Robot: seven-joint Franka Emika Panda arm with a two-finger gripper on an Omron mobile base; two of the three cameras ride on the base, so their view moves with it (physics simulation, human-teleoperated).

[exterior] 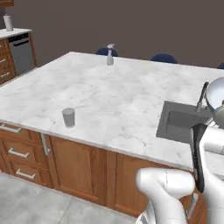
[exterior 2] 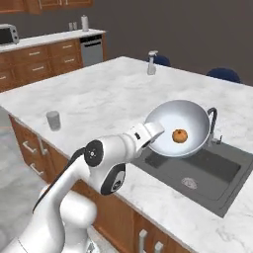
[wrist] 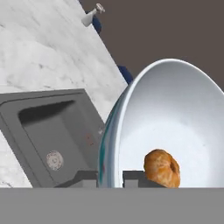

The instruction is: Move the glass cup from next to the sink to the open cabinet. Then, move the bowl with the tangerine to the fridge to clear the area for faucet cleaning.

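Gripper (wrist: 110, 177): clamped on the rim of the bowl, one dark fingertip either side of the wall at the bottom centre of the hand view; visible at the bowl's near rim in the right base view.
Bowl (exterior 2: 180, 127): white, lifted and tipped steeply on edge at centre right of the right base view, above the near left part of the sink; only a sliver visible at the right edge of the left base view.
Tangerine (exterior 2: 180, 136): orange, resting inside the tilted bowl, low against its wall; seen at lower right of the hand view.
Sink (exterior 2: 197, 170): dark grey basin with round drain, recessed in the marble, lower right of the right base view; lower left of the hand view.
Faucet (exterior 2: 213, 123): dark gooseneck, just right of the bowl in the right base view, partly covered by it.
Glass cup (exterior: 68, 117): grey translucent tumbler, upright on the marble island counter (exterior: 109, 92) near its front edge, left of centre in the left base view, well apart from the sink.
Pump dispenser (exterior: 110, 55): standing at the far edge of the counter, upper centre of the left base view.
Arm (exterior 2: 106, 158): white, rising from lower left of the right base view toward the bowl.
Dishwasher (exterior 2: 92, 49): steel front, upper left of the right base view, under the back counter.
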